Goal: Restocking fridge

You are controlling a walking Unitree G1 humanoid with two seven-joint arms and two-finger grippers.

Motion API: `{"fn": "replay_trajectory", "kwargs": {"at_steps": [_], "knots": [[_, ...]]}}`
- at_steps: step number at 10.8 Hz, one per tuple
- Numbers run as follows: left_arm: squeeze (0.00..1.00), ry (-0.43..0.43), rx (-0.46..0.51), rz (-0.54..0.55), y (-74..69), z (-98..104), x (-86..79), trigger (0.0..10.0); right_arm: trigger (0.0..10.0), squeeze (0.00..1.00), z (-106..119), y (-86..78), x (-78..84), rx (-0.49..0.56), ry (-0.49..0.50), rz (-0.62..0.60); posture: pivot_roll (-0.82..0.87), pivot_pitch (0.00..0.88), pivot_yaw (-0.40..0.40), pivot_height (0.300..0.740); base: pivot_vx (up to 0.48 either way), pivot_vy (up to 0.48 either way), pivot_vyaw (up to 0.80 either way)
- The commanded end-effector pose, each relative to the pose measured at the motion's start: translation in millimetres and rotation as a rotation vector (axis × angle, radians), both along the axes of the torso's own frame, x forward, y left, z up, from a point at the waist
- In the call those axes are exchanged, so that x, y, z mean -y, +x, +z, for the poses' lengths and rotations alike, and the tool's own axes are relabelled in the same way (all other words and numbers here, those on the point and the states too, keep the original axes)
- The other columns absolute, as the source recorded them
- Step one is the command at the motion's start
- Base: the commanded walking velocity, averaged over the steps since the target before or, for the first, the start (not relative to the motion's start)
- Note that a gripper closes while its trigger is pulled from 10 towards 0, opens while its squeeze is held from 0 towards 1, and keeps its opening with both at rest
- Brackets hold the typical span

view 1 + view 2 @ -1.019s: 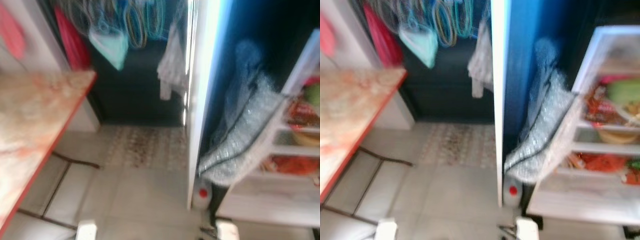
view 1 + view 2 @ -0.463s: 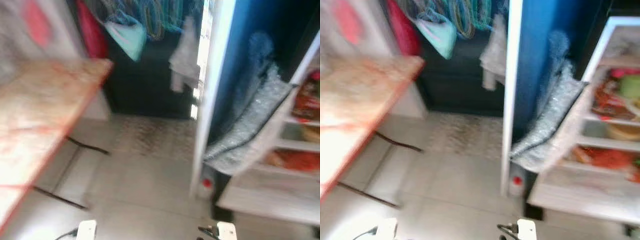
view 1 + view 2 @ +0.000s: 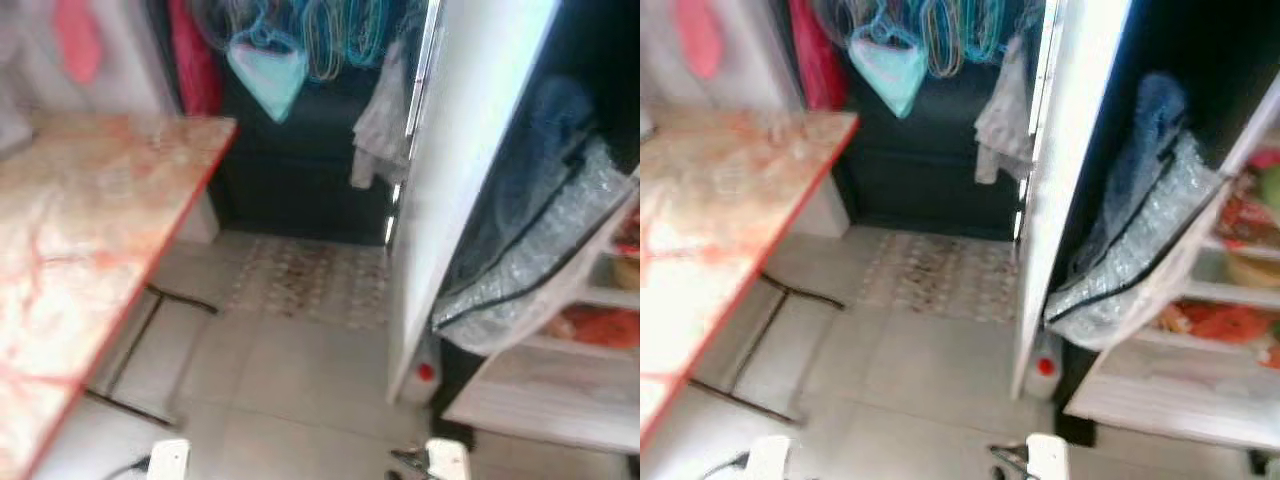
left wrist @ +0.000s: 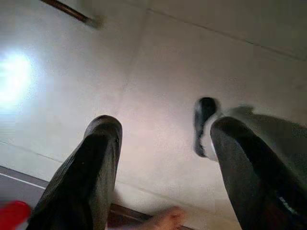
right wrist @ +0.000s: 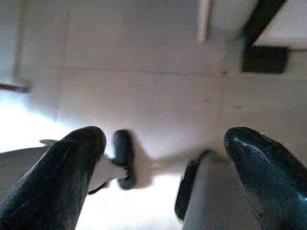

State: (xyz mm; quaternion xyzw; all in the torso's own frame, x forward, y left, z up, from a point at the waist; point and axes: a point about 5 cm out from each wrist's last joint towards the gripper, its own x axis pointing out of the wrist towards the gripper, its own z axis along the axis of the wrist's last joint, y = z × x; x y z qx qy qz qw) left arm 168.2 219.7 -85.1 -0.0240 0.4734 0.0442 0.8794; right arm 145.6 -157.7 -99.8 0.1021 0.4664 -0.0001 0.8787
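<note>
The open fridge point(image 3: 1240, 300) stands at the right, its white shelves holding red, orange and green food packs. A white panel point(image 3: 1070, 150) rises on its left, with a sheet of bubble wrap point(image 3: 1130, 250) sagging in the dark gap between them. Both arms hang low over the tiled floor. My left gripper point(image 4: 163, 127) is open, its two black fingers wide apart with only floor between them. My right gripper point(image 5: 163, 136) is open too and holds nothing.
A marbled table with a red edge point(image 3: 90, 250) and thin dark legs stands on the left. Coloured hangers point(image 3: 320, 40), a teal cloth point(image 3: 268, 75) and a pale cloth point(image 3: 378, 130) hang at the back. A patterned mat point(image 3: 310, 285) lies ahead. A small red-capped bottle point(image 3: 1043, 368) stands by the panel's foot.
The camera has swung left: the table takes up more of the picture and the fridge shelves have slid toward the right edge. The picture is sharper now. Nothing was picked up or let go.
</note>
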Motion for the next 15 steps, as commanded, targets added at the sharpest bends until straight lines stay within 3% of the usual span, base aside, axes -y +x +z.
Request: {"fn": "replay_trajectory", "kwargs": {"at_steps": [1, 10, 12, 15], "knots": [[0.0, -0.004, -0.038, -0.011, -8.3, -4.5, 2.9, 10.0, 10.0, 0.0, -3.1, -8.4, 5.0, -0.031, -0.011, -0.013, 0.08, 0.073, 0.071, 0.74, 0.0, 0.0, 0.0], [0.0, -0.005, -0.038, -0.013, -7.4, -4.0, 2.3, 10.0, 10.0, 0.0, -3.4, -8.1, 4.1, -0.046, -0.02, 0.008, 0.07, 0.072, 0.077, 0.74, 0.0, 0.0, -0.78], [0.0, -0.008, -0.04, -0.011, -8.0, -4.1, 1.8, 10.0, 10.0, 0.0, -3.6, -8.4, 3.4, -0.048, -0.019, 0.008, 0.07, 0.069, 0.081, 0.74, 0.0, 0.465, -0.77], [0.0, 0.004, -0.046, -0.034, -8.4, -4.2, 1.3, 10.0, 10.0, 0.0, -4.0, -9.4, 2.9, -0.051, -0.02, 0.006, 0.07, 0.05, 0.083, 0.74, 0.0, 0.0, -0.77]]}}
